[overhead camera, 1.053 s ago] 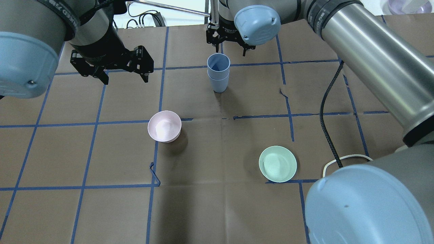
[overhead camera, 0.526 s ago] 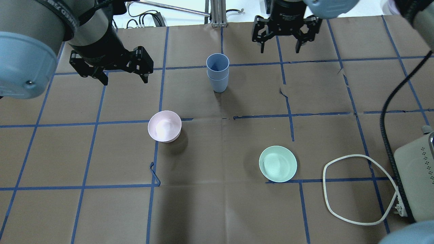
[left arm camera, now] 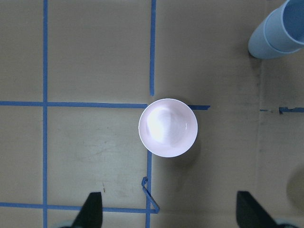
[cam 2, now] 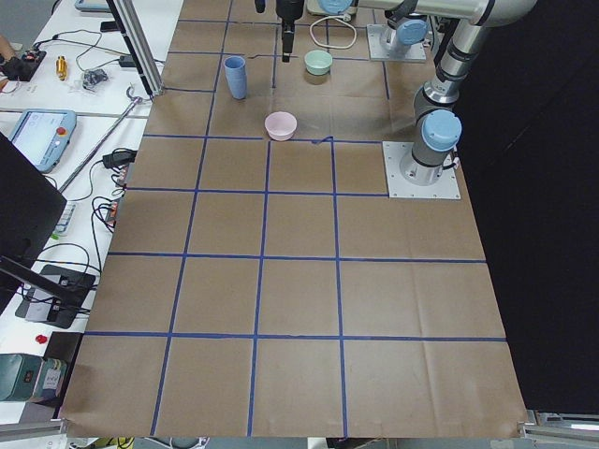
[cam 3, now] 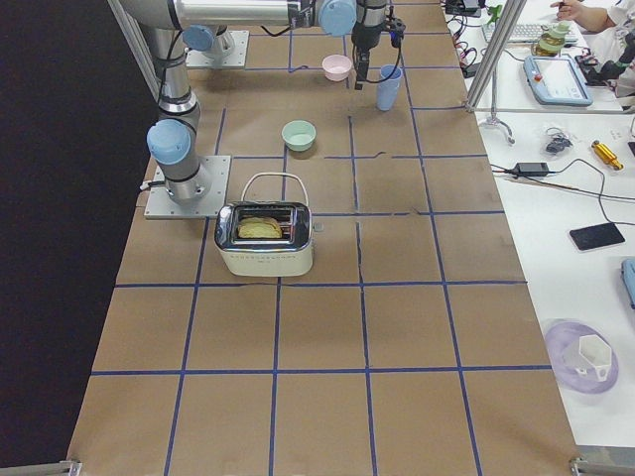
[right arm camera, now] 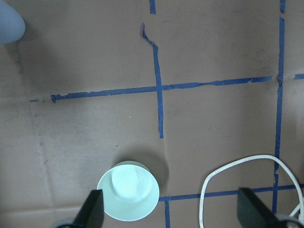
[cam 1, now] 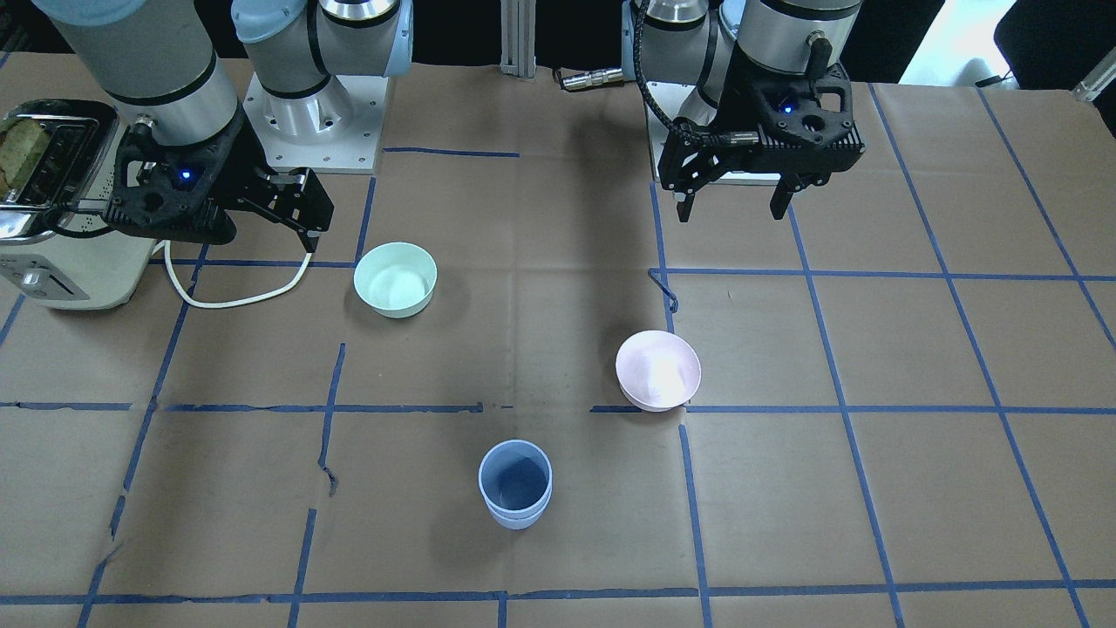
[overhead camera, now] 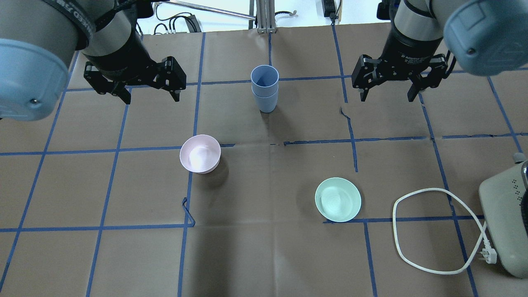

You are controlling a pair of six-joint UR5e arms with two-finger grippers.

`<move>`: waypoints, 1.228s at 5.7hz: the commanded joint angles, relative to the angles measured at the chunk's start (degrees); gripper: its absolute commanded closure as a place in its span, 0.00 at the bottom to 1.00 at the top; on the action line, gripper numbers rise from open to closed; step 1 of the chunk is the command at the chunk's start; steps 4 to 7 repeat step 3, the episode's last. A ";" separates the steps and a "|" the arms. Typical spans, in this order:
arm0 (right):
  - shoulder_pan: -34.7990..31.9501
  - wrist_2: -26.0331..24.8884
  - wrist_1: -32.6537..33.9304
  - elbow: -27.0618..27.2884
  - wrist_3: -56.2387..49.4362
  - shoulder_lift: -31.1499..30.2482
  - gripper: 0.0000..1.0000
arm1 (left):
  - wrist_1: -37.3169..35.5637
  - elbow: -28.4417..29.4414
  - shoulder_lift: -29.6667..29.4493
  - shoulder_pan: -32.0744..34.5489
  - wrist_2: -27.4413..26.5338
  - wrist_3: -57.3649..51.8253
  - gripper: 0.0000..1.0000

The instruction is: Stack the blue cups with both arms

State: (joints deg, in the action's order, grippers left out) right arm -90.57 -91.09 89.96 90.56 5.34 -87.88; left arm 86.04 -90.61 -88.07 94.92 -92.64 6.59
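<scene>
The two blue cups [overhead camera: 264, 88] stand nested as one upright stack at the far middle of the table, with nothing holding them. The stack also shows in the front view [cam 1: 515, 484], at the top right of the left wrist view [left arm camera: 278, 33] and at the top left corner of the right wrist view [right arm camera: 9, 23]. My left gripper [overhead camera: 151, 98] hangs open and empty, well left of the stack. My right gripper [overhead camera: 387, 98] hangs open and empty, well right of it. Both are above the table.
A pale pink bowl [overhead camera: 200, 153] sits left of centre, below my left gripper [left arm camera: 171, 211]. A mint-green bowl [overhead camera: 338, 199] sits near right. A toaster [overhead camera: 505, 222] with a looped white cord [overhead camera: 429, 231] stands at the near right edge.
My right arm has swung away from just behind the cup stack, out to the right and a little nearer. The left arm, cups and bowls have not moved.
</scene>
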 commanded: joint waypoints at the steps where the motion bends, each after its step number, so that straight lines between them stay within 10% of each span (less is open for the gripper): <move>1: -0.04 0.21 0.13 0.50 0.36 -0.98 0.00 | 0.00 0.00 0.00 0.00 0.00 0.00 0.01; 7: -0.22 0.65 0.13 0.50 0.54 -0.98 0.00 | 0.00 0.00 0.09 0.00 0.00 0.00 0.01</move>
